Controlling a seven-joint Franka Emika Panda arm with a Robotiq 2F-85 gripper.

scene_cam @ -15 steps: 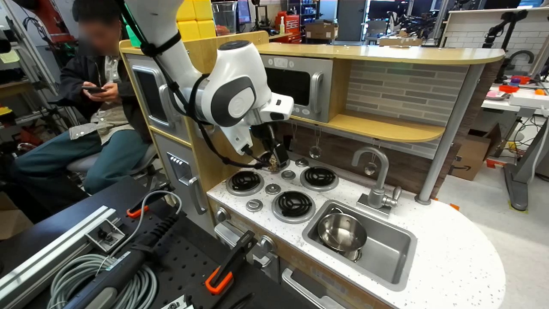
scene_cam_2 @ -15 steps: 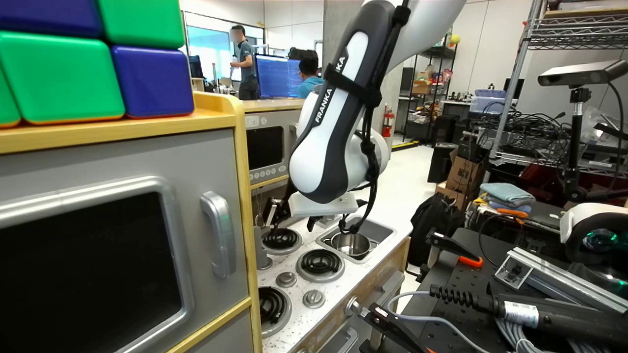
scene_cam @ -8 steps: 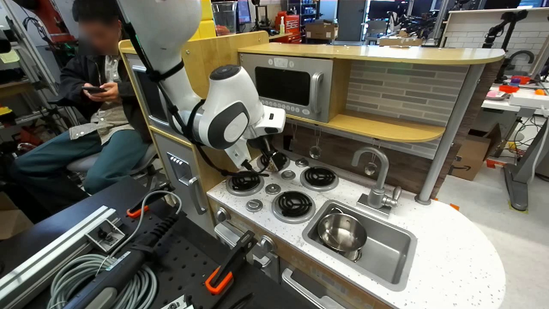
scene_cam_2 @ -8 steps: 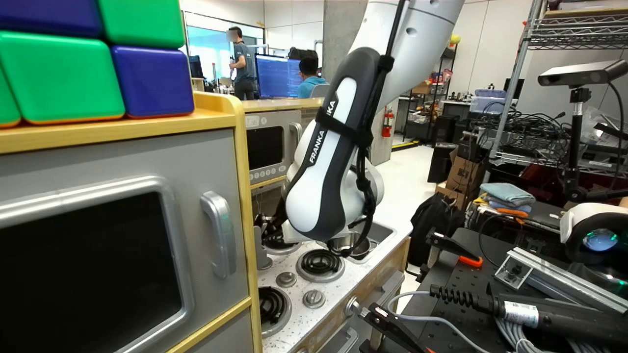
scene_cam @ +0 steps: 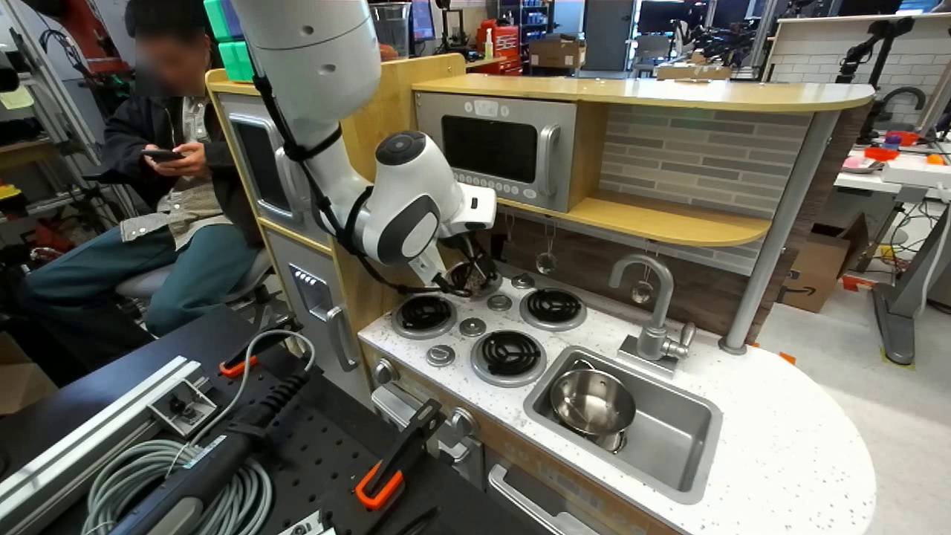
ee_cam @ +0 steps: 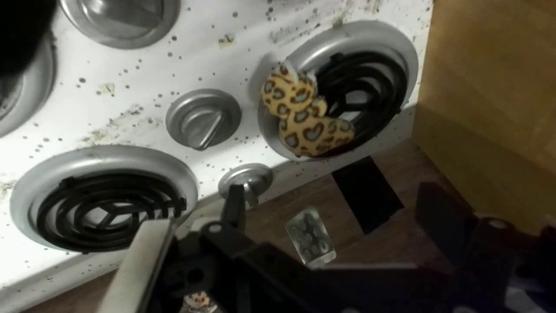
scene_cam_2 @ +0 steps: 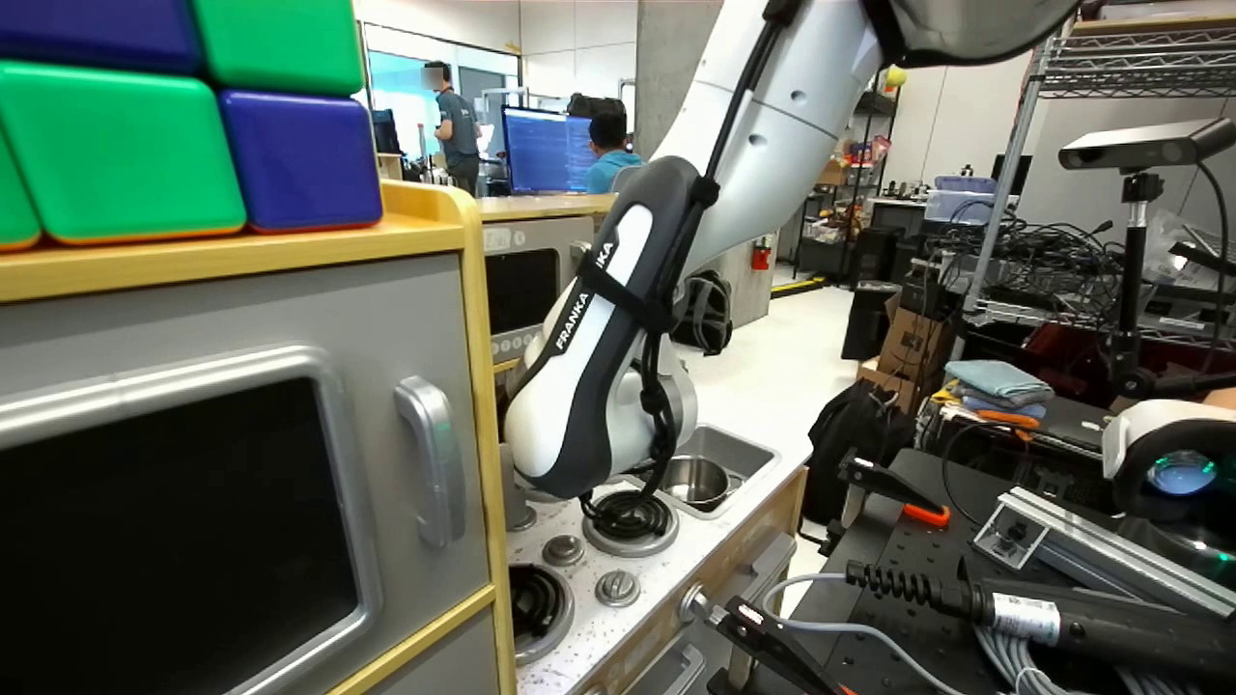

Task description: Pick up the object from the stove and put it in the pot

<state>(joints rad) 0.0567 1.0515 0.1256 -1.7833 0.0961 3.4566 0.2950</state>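
"One gripper point(ee_cam: 332, 200), nearest our wrist view: condition?"
"Jaws standing wide apart, we record."
"Next?"
"One leopard-spotted toy point(ee_cam: 315, 130), lying on a burner point(ee_cam: 382, 34) of the stove point(ee_cam: 195, 65)."
"Farther?"
"One steel pot point(scene_cam: 594, 405), in the sink point(scene_cam: 672, 446)."

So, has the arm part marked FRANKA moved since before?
Yes: in an exterior view, the FRANKA part has shifted down and toward the picture's left, judged against the microwave.

In an exterior view we read FRANKA on the robot arm point(scene_cam_2: 603, 362), and the letters KA above the dark strap point(scene_cam_2: 623, 297). We see a printed arrow on a cardboard box point(scene_cam: 817, 279). The label point(scene_cam_2: 1025, 618) on the black tool point(scene_cam_2: 1125, 629) is too small to read.
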